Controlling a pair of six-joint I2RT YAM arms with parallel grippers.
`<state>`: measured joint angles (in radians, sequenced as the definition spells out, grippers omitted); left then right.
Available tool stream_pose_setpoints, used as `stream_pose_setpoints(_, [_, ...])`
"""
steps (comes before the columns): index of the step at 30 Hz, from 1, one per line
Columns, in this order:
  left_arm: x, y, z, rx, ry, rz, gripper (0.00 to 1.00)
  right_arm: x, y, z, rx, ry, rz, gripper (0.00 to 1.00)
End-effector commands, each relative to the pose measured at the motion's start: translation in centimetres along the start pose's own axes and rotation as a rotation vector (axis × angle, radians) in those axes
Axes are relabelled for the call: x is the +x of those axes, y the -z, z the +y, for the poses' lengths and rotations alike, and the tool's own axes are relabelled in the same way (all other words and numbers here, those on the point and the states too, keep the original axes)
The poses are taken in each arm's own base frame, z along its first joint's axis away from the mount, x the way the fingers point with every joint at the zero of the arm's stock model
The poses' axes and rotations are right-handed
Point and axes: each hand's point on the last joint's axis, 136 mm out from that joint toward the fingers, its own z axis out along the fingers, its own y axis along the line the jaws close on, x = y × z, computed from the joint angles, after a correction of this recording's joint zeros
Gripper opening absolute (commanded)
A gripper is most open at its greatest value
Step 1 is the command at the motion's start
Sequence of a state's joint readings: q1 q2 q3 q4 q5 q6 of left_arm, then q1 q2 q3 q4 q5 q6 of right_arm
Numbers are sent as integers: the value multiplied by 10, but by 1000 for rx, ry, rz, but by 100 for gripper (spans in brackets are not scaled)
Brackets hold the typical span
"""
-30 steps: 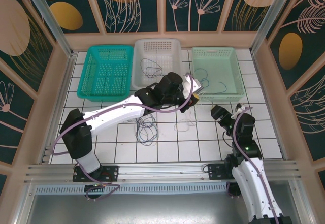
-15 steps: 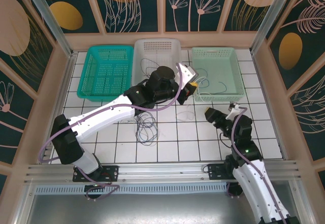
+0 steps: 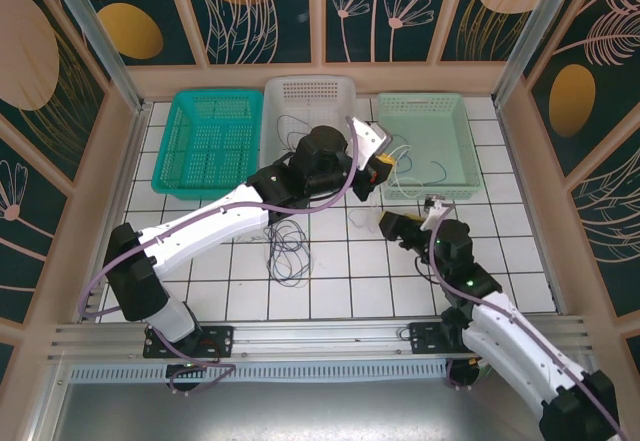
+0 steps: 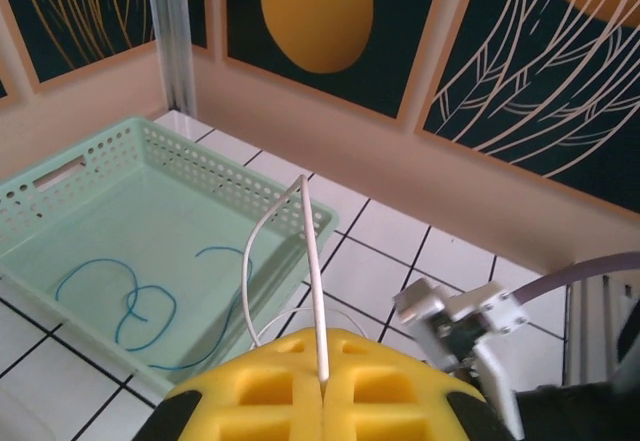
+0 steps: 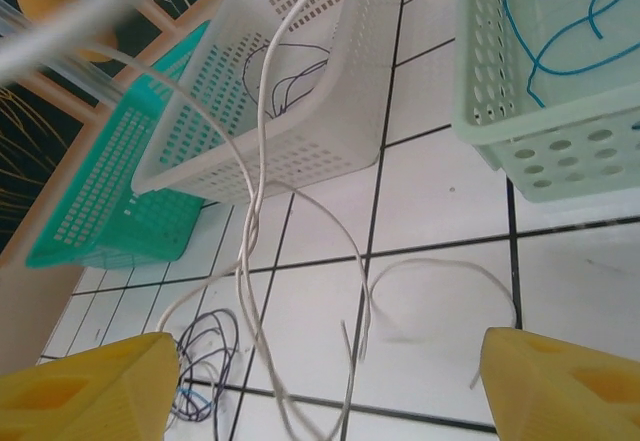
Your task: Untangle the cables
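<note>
cables (image 3: 288, 251) are my job, and right now i am working on the white cable (image 4: 315, 251). my left gripper (image 4: 325, 386) is pinching shut on it. the cable is poking up out of my left jaws and looping back down. the pale green basket (image 4: 215, 176) is sitting ahead of those jaws, to the left, and a blue cable (image 4: 140, 306) is lying inside it.

my right gripper (image 5: 320, 386) is standing wide open and holding nothing. the white cable is hanging down just in front of my right jaws, between the two yellow fingers (image 5: 90, 386), and its loose end is curling on the floor tiles (image 5: 440, 211) there. the dark cables (image 5: 205, 351) are lying in a heap close beside the left finger.

i think the step is grabbing the white cable lower down with my right jaws. to do it well, i am aiming for one white strand only, away from the dark heap, so i am not pinching two cables at once. my left jaws should be holding tight while my right jaws are pulling slowly, so no knot is getting tighter.
</note>
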<state>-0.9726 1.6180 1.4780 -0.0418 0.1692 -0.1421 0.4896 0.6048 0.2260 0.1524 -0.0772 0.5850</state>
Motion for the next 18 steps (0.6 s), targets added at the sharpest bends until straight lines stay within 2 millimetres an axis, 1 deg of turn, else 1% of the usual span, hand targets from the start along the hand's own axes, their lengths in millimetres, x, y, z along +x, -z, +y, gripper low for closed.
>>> stream_pose_setpoints(1, [-26, 10, -9, 45, 26, -87, 0, -33, -7, 20, -64, 7, -153, 83])
stream_pose_setpoints(4, [-28, 11, -10, 51, 44, -104, 0, -32, -19, 25, -66, 17, -133, 83])
stream_pose_setpoints(6, [-34, 12, -11, 59, 59, -128, 0, -27, -29, 22, -36, 31, -101, 82])
stream_pose_setpoints(7, [-38, 13, -13, 66, 61, -142, 0, -19, -32, 24, -37, 39, -70, 80])
stream_pose_setpoints(8, [-43, 14, -14, 71, 63, -157, 0, -13, -36, 23, -26, 43, -45, 78])
stream_pose_setpoints(11, [-58, 19, -16, 77, 56, -198, 0, -4, -41, 10, 40, 39, -24, 69])
stream_pose_setpoints(14, [-69, 27, -21, 92, 47, -229, 0, -3, -38, -6, 110, 22, -46, 57])
stream_pose_setpoints(15, [-71, 30, -21, 93, 47, -237, 0, -3, -37, -12, 140, 13, -49, 52])
stream_pose_setpoints(18, [-80, 39, -21, 80, 37, -264, 0, 2, -32, -24, 199, 3, -34, 42])
